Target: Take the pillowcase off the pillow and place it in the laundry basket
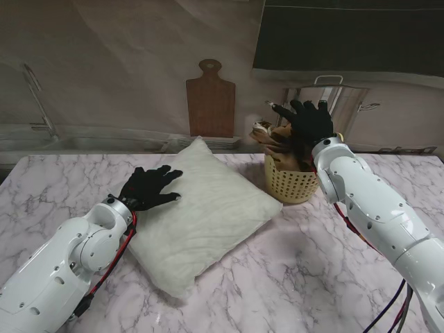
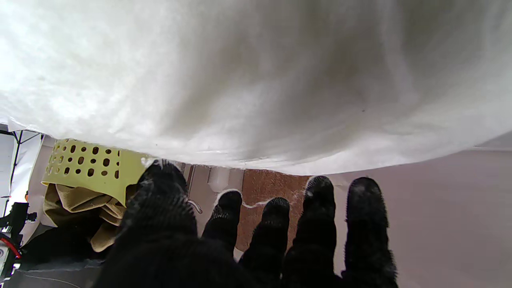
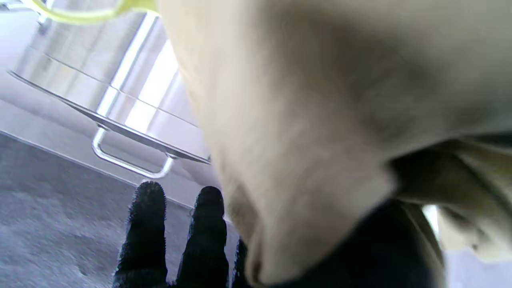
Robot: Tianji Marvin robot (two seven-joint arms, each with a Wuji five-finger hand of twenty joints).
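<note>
Progress: since the tan pillowcase (image 1: pixel 277 139) already sits in the laundry basket (image 1: pixel 290 186), upper right of frame, your task looks nearly done.
Pillow (image 1: pixel 201 215): bare, centre.
Left hand (image 1: pixel 147 187): spread, hovering just above pillow.
Right hand (image 1: pixel 309 123): fingers spread above basket, seemingly released.

Wooden cutting board (image 1: pixel 210 98) against wall; steel pot (image 1: pixel 338 103) behind.

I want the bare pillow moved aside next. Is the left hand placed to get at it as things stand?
Probably yes. The left hand hovers open, fingers spread, just above the left part of the white pillow, with nothing between them. The right hand is away over the laundry basket, so it does not block.
</note>
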